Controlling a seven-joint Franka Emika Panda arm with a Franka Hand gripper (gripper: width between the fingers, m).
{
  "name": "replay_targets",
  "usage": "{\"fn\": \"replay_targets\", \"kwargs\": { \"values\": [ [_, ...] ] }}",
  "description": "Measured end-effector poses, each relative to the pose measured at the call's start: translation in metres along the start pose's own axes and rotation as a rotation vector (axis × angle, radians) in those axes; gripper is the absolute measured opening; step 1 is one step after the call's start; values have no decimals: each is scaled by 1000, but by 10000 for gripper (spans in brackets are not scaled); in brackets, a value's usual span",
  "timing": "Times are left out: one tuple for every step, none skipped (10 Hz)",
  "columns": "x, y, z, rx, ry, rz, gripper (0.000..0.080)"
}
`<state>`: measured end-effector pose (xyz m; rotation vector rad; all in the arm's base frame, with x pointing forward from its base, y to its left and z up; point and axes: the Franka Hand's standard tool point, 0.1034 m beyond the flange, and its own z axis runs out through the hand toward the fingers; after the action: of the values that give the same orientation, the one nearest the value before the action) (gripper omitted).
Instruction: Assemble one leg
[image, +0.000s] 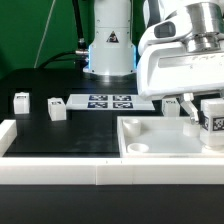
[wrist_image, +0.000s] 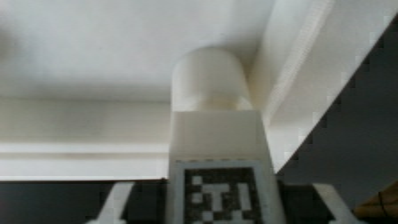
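My gripper is at the exterior view's right, shut on a leg, a stubby white block with a black-and-white tag. It holds the leg at the right end of the large white tray-like piece. In the wrist view the leg fills the middle between my fingers. Its end sits in the tray piece's round corner socket. The gripper is closed on the tagged end.
Two more legs stand on the black table at the exterior view's left. Another small white block sits behind the tray piece. The marker board lies at the back middle. A white wall runs along the front.
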<state>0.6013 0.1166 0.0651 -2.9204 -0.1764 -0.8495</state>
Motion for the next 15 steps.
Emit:
{"fn": "replay_targets", "kwargs": {
  "values": [
    [1,0,0,0,-2,0,313],
    [0,0,0,0,-2,0,313],
    [0,0,0,0,-2,0,487],
    [0,0,0,0,-2,0,487],
    [0,0,0,0,-2,0,613],
    [0,0,0,0,-2,0,638],
    [0,0,0,0,-2,0,638],
    [0,0,0,0,-2,0,648],
    [0,0,0,0,-2,0,648],
    [1,-1,-1,1,-2,1,649],
    [5,-4,-9,2,-4,2,649],
    [8,-2,-15,2,-21,2,649],
    [10,0,-18,7,-71,7,649],
    [12,0,-19,6,-59,7,649],
    [8,0,-17,9,-80,7,649]
  ]
}}
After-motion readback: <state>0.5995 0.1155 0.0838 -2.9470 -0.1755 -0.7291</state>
